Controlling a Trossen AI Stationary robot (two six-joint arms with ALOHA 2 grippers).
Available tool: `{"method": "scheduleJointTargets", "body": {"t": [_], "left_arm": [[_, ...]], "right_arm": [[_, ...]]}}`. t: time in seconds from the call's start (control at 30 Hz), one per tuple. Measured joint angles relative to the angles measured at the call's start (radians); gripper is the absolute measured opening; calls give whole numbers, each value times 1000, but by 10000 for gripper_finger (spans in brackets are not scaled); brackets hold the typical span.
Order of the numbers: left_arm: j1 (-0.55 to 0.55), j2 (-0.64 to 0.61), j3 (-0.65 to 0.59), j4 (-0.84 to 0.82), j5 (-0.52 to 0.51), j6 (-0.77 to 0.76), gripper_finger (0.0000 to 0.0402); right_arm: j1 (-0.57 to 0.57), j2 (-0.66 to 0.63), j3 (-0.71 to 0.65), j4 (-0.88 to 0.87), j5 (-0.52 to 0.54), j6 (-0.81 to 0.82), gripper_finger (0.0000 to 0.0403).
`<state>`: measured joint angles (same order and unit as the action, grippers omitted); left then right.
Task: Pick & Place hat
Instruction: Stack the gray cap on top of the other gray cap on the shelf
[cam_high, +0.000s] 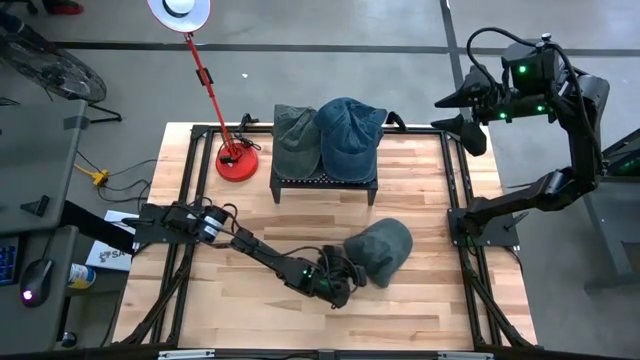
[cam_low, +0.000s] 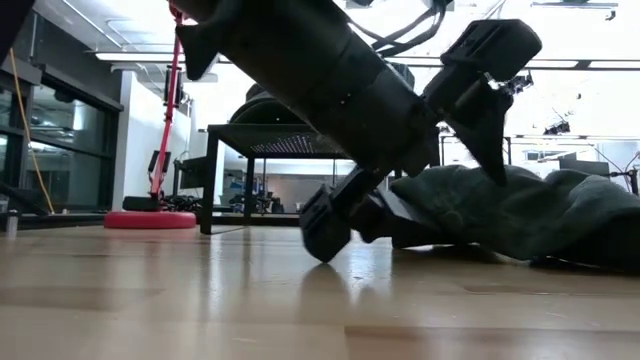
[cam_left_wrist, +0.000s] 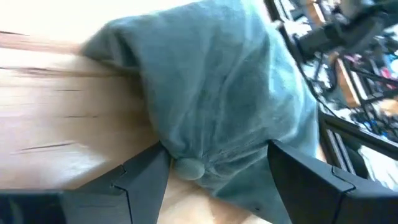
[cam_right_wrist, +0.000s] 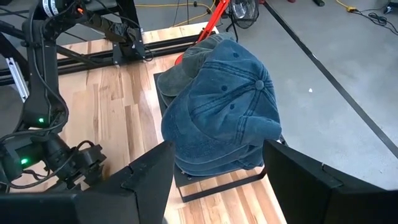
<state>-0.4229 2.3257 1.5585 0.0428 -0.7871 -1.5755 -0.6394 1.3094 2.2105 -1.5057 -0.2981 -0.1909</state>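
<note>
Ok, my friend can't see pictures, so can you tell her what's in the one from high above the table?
The left tool reaches low across the wooden table, open at the edge of a grey-green hat lying there. Behind it, a blue hat and a green hat sit on a small black stand, beside a red lamp. The right tool waits, raised off to the side.

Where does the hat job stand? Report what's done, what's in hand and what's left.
Done: two caps, a blue cap and an olive cap, already sit on the black stand. In hand: the left pincer is open at the grey-green hat on the table, its fingers around the crown, not closed. Left: grip, lift and place it. The right pincer waits raised, open.
</note>
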Motion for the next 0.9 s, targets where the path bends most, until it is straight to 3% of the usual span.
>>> {"method": "scheduleJointTargets", "body": {"t": [0.2,0.9], "left_arm": [[-1,2,-1,89,40,72,249],[-3,4,-2,143,74,81,58]], "right_arm": [[0,0,0,6,0,0,236],[0,0,0,5,0,8,236]]}}
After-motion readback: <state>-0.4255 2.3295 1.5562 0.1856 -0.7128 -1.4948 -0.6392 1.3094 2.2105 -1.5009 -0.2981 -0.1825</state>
